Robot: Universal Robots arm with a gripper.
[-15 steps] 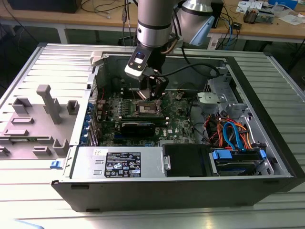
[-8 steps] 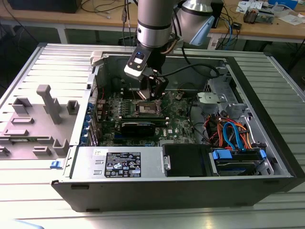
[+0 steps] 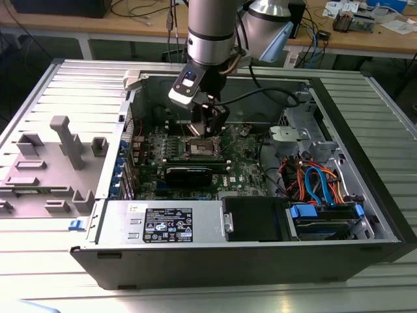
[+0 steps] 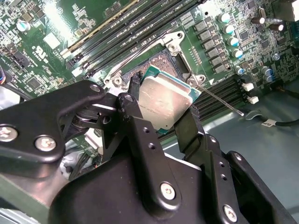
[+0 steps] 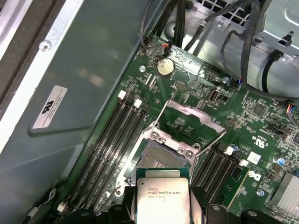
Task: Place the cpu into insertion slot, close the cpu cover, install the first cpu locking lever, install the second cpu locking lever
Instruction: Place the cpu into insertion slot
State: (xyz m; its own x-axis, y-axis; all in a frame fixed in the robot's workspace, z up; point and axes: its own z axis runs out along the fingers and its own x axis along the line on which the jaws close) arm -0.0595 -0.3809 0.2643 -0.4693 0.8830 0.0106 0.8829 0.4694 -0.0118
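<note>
Arm is reaching down into the open case, which is lying on the ribbed metal bench. Its tool end is hanging over the green board, just above the socket.

Fingers are pinching the cpu by two opposite edges, silvery top facing the camera in both wrist views.

The cpu is sitting between the fingers, near one edge of the socket and not seated in it. The socket's dark centre is showing bare.

The cover is standing swung up from the far side of the socket, with board showing through its square window.

One lever is lying released, a thin rod angled out from a socket corner over the memory slots.

More memory slots are running along the other side of the socket.

A coin cell is sitting on the board beyond the cover.

Grey fixture blocks are standing on the bench at the exterior view's left, right beside the case.
</note>
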